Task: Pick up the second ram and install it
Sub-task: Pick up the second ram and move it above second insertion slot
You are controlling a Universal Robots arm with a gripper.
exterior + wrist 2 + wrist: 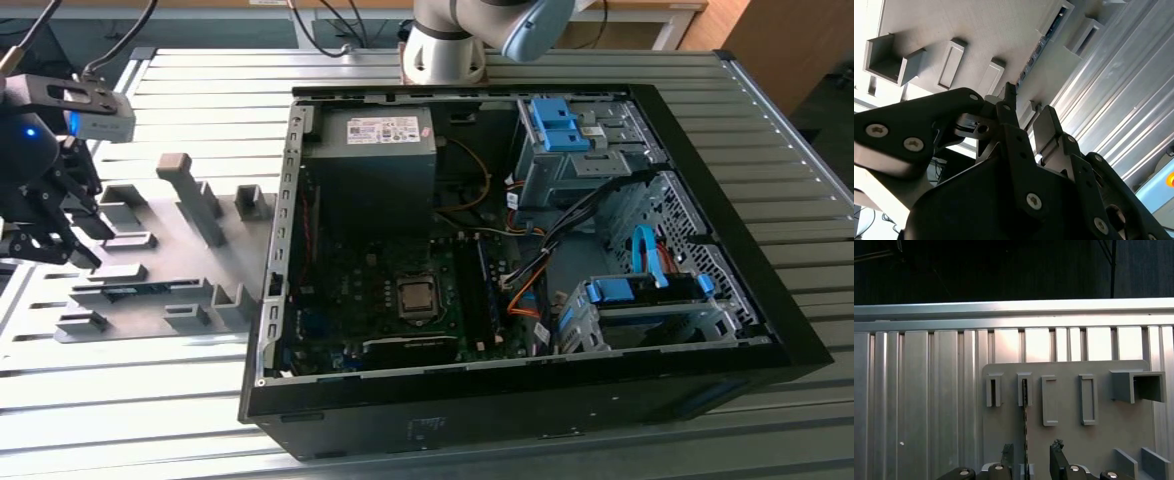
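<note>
Gripper [1032,445] jaws apart, ram [1025,425] lined up between them, edge-on in fixture [1104,440], at 9 o'clock of PC case [467,420] in exterior view. Pick-up step; grasp prob. needs jaws centred, square to stick.

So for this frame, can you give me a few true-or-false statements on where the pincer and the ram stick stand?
1. The pincer hangs over the grey fixture plate, at the exterior view's left of the computer case. True.
2. The pincer is shut on the second ram. False: in the first wrist view its fingers stand apart, one on each side of the stick.
3. The computer case lies open, with its motherboard exposed. True.
4. The second ram sits inside the computer case. False: it stands on edge in a slot of the fixture plate, outside the case.
</note>
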